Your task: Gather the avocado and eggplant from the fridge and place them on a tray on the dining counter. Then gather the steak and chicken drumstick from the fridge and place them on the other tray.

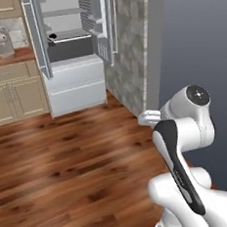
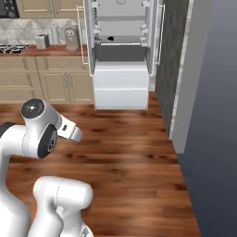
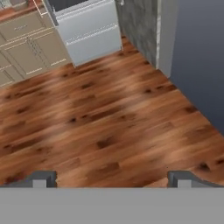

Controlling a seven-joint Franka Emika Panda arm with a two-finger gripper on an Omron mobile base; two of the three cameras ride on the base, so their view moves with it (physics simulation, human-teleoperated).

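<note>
The fridge [image 1: 76,84] stands with both upper doors open at the far side of the wood floor, also seen in the right base view [image 2: 121,83] and at the top of the hand view [image 3: 89,26]. A small dark item [image 1: 52,37] lies on a shelf inside; it is too small to name. The avocado, eggplant, steak, chicken drumstick, trays and dining counter are out of view or too small to tell. My gripper [image 3: 111,178] is open, its fingertips [image 3: 41,178] wide apart over bare floor, far from the fridge. The arm is folded close to the base.
Wooden cabinets [image 1: 13,93] with a counter run left of the fridge, with a jar [image 1: 2,42] and a toaster [image 2: 42,40] on top. A stone-faced wall [image 1: 129,50] and a dark blue wall [image 2: 213,115] close the right side. Wood floor [image 3: 105,109] lies open ahead.
</note>
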